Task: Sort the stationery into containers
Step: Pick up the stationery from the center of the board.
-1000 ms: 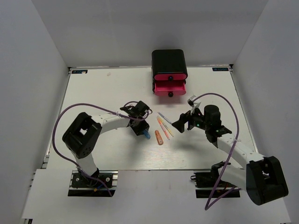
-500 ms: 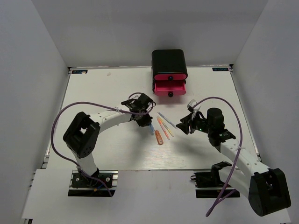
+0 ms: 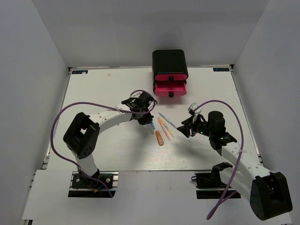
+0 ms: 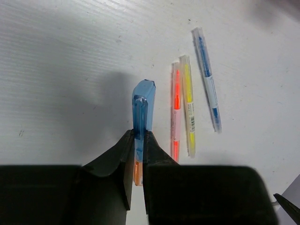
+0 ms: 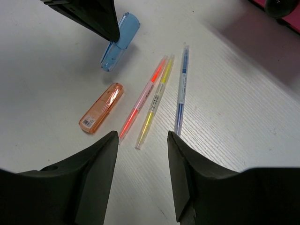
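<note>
**A:** Holding anything with the left gripper [image 4: 138, 140]?

**B:** Yes. Clamped tight across about the middle of the stubby translucent blue marker [image 4: 143, 101], with the broad end sticking out ahead. Hard to tell whether lifted clear of the ribbed white table [image 3: 103, 93] or resting on it by the tip.

**A:** And on the right?

**B:** Nothing held by the right gripper [image 5: 142, 140]. Spread apart, hovering just short of three thin pens lying side by side: first the translucent pink-orange pen [image 5: 143, 101], touching or nearly touching the yellow pen [image 5: 154, 103], then the clear grey-blue pen [image 5: 181, 89] a little apart. Also there, near the pink-orange one, the stubby orange marker [image 5: 101, 108].

**A:** How to carry on well?

**B:** Probably a matter of bringing the blue marker to the black rounded cabinet [image 3: 169, 61] at the far side. Lift straight up first, so as not to drag across the orange marker or flick the pens. Hold level and avoid twisting, given such a short, smooth body in a narrow pinch. Aim for the lower pink drawer [image 3: 169, 89], seemingly pulled out further than the upper pink drawer [image 3: 171, 77]. Lower close over the opening before letting go, rather than dropping from height. Hold the right arm back meanwhile, out of the path.
</note>
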`<state>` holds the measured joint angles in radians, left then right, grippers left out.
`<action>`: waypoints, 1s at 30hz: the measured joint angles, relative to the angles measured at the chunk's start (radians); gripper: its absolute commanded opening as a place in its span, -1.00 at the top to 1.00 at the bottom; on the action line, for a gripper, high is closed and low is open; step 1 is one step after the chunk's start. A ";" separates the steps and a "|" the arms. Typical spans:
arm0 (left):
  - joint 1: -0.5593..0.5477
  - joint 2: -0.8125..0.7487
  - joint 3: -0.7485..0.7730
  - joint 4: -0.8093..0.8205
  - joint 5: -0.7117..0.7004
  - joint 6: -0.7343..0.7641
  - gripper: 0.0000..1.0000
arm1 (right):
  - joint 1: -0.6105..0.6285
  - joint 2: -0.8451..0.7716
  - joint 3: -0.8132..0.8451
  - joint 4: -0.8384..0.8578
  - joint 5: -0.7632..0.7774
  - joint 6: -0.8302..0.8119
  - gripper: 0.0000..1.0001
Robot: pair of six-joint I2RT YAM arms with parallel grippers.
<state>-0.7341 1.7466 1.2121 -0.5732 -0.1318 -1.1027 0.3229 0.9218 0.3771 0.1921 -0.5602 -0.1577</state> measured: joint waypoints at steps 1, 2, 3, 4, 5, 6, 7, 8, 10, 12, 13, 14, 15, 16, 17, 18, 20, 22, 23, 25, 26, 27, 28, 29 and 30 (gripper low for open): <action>0.000 0.000 0.003 0.002 0.000 0.005 0.72 | 0.000 0.000 0.000 0.000 0.000 0.000 -0.05; 0.001 0.000 0.006 0.001 0.000 0.008 0.72 | 0.000 0.000 0.000 0.002 0.000 0.000 -0.05; 0.005 0.000 0.013 0.001 0.000 0.012 0.72 | 0.000 0.000 0.000 0.002 0.000 0.000 -0.05; 0.006 0.000 0.019 0.004 0.000 0.015 0.72 | 0.000 0.000 0.000 0.002 0.000 0.000 -0.05; 0.006 0.000 0.026 0.006 0.000 0.019 0.72 | 0.000 0.000 0.000 0.003 0.000 0.000 -0.05; 0.006 0.000 0.033 0.010 0.001 0.022 0.72 | 0.000 0.000 0.000 0.004 0.000 0.000 -0.05; 0.006 0.000 0.040 0.016 0.001 0.025 0.72 | 0.000 0.000 0.000 0.005 0.000 0.000 -0.05; 0.006 0.000 0.047 0.021 0.001 0.026 0.72 | 0.000 0.000 0.000 0.005 0.000 0.000 -0.05; 0.008 0.000 0.068 0.032 0.002 0.030 0.72 | 0.000 0.000 0.000 0.005 0.002 0.000 -0.05; 0.008 0.000 0.098 0.050 0.005 0.031 0.72 | 0.000 0.000 -0.001 0.005 0.004 0.000 -0.05; 0.008 0.000 0.115 0.062 0.006 0.032 0.72 | 0.000 0.000 -0.002 0.005 0.006 0.000 -0.05; 0.010 -0.001 0.129 0.078 0.010 0.032 0.72 | 0.000 0.000 -0.002 0.005 0.008 0.000 -0.07; 0.013 -0.001 0.142 0.098 0.011 0.030 0.72 | 0.000 -0.001 -0.003 0.005 0.008 0.000 -0.08; 0.013 -0.002 0.154 0.120 0.013 0.028 0.72 | 0.000 -0.003 -0.005 0.006 0.010 0.000 -0.08; 0.014 -0.003 0.163 0.144 0.017 0.023 0.72 | 0.000 -0.006 -0.008 0.008 0.011 0.000 -0.08; 0.015 -0.003 0.172 0.161 0.018 0.015 0.72 | 0.000 -0.010 -0.012 0.008 0.012 0.000 -0.08; 0.018 -0.001 0.195 0.203 0.021 -0.006 0.72 | 0.000 -0.020 -0.019 0.007 0.016 0.000 -0.08; 0.021 0.013 0.233 0.242 0.024 -0.032 0.72 | 0.000 -0.036 -0.022 0.006 0.023 -0.001 -0.08; 0.024 0.029 0.260 0.258 0.025 -0.044 0.72 | 0.000 -0.047 -0.025 0.006 0.026 -0.002 -0.08; 0.031 0.079 0.329 0.294 0.029 -0.072 0.72 | 0.000 -0.072 -0.032 0.004 0.033 -0.005 -0.08; 0.034 0.107 0.363 0.307 0.032 -0.085 0.72 | 0.000 -0.083 -0.034 0.000 0.035 -0.006 -0.08; 0.039 0.138 0.398 0.323 0.034 -0.098 0.72 | 0.000 -0.094 -0.035 -0.005 0.038 -0.008 -0.08; 0.041 0.163 0.422 0.335 0.036 -0.113 0.72 | 0.000 -0.106 -0.037 -0.008 0.043 -0.008 -0.08; 0.044 0.188 0.444 0.339 0.036 -0.127 0.72 | 0.000 -0.118 -0.042 -0.010 0.047 -0.008 -0.08; 0.048 0.213 0.463 0.345 0.037 -0.142 0.72 | -0.001 -0.129 -0.047 -0.011 0.052 -0.008 -0.08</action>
<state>-0.6861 1.9594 1.6752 -0.2279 -0.0952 -1.2449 0.3218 0.7925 0.3298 0.1810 -0.5083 -0.1661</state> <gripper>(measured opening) 0.208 0.537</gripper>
